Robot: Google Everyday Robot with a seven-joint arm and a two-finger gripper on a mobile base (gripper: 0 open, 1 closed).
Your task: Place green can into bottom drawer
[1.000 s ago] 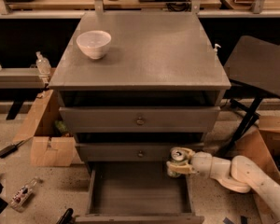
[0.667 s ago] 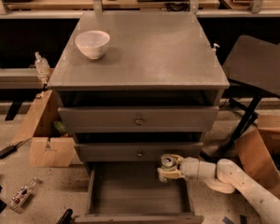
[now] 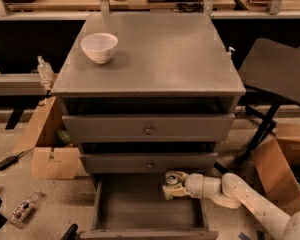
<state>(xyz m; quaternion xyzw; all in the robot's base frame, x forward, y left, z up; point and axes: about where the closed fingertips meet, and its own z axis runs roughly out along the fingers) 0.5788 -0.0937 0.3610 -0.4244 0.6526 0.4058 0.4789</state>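
The green can (image 3: 173, 178) sits in the grasp of your robot's gripper (image 3: 171, 187), just inside the right rear corner of the open bottom drawer (image 3: 140, 209), directly below the front of the middle drawer (image 3: 149, 162). The gripper is clenched on the can's middle, leaving the silver top and the lower end in sight, and the can stands roughly upright. By the look of it, you have the larger part of the job behind you: the drawer is pulled out, its grey floor is bare, and the can is already within its outline. What remains, on this evidence, is to lower the can onto the drawer floor, let go, and draw the arm (image 3: 240, 194) clear to the right. Whether the can's base already touches the floor cannot be made out, since the rear of the drawer lies in shadow under the drawer above. The arm runs out of view at the lower right corner, so the robot's base is not shown. On the cabinet top (image 3: 160, 59), well apart from the action, the white bowl (image 3: 99, 46) stands near the left rear.
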